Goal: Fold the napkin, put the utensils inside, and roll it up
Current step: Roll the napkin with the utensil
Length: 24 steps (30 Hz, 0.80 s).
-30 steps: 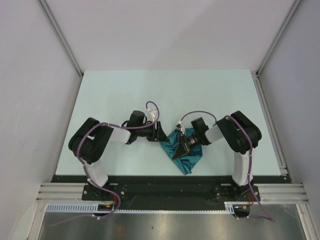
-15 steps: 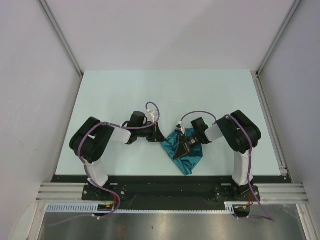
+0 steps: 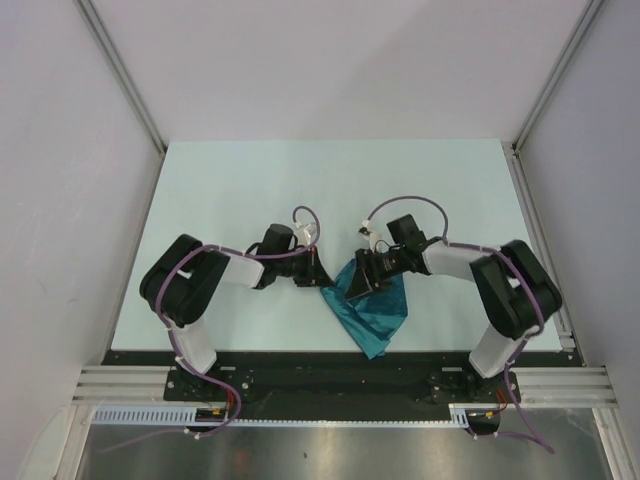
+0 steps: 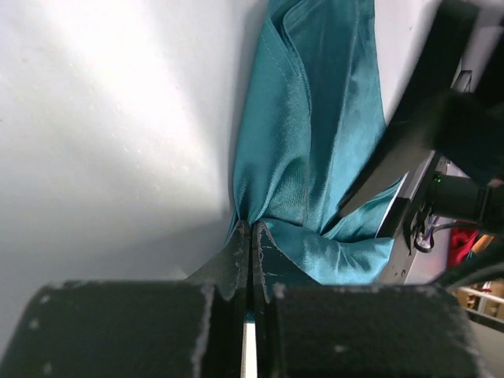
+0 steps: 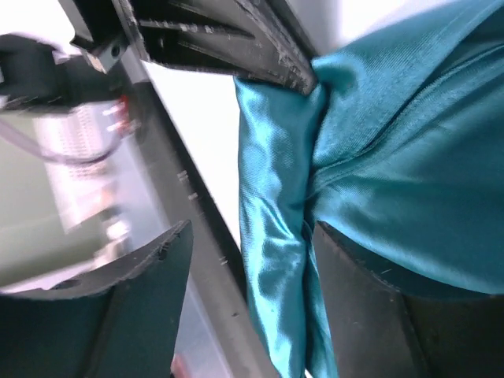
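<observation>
White walls are seen around a pale blue table (image 3: 230, 190). Close to its near edge, in the middle, the napkin (image 3: 375, 320) is bunched into a pointed shape and is not laid flat. No gold utensils can be seen in any view. It cannot be told if they are hidden under the cloth.

A few things could go wrong from here. The cloth is thin and shiny, so it could be slipped out of a pinch if it is pulled too hard. If it is pulled unevenly, it could be twisted or wrinkled more, and then a neat fold could not be made. The two grippers are very close together, so they could be bumped into each other. The napkin could also be dragged off the near edge of the table.

The left gripper (image 3: 319, 277) is placed at the left edge of the napkin. Its jaws are pressed tight together, and a small bit of the cloth's edge is pinched between them. The right gripper (image 3: 353, 286) is just beside it, over the far left part of the napkin. Its jaws are spread wide apart. A fold of the cloth is seen between them and is touched by one finger (image 5: 370, 315), but nothing is squeezed.
</observation>
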{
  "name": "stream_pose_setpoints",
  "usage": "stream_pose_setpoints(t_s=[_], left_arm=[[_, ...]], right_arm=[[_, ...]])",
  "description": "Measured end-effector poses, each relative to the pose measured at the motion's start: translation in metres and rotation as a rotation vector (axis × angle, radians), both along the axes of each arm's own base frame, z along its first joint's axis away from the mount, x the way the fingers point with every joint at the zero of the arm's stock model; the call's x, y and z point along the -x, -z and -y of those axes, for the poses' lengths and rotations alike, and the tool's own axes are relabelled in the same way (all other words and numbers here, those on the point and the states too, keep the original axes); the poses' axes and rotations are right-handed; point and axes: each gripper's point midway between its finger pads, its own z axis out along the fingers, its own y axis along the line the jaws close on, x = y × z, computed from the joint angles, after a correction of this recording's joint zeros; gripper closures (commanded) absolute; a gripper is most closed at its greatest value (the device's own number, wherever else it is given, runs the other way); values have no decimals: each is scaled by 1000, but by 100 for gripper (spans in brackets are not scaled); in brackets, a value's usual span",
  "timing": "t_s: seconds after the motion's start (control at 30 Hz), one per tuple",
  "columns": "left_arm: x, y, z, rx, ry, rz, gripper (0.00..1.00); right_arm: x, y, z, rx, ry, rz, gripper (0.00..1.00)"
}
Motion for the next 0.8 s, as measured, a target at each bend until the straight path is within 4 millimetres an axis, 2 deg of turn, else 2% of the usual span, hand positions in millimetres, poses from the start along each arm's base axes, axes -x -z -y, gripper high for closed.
stream_pose_setpoints(t_s=[0.13, 0.27, 0.33, 0.4, 0.63, 0.7, 0.8], left_arm=[[0, 0, 0, -8, -15, -24, 100], [-1, 1, 0, -14, -31, -46, 100], [-1, 1, 0, -16, -34, -51, 100], [-1, 1, 0, -18, -36, -54, 100], [-1, 1, 0, -24, -43, -66, 100], [-1, 1, 0, -26, -44, -69, 100], [-1, 1, 0, -28, -43, -70, 100]], right_arm=[[-4, -14, -4, 168, 45, 227, 28], [25, -20, -29, 317, 2, 471, 28], [37, -14, -35, 400, -8, 571, 29], [42, -7, -32, 475, 4, 636, 31], [36, 22, -16, 688, 40, 769, 40], [38, 30, -14, 720, 22, 781, 42], [40, 32, -18, 724, 19, 800, 50]])
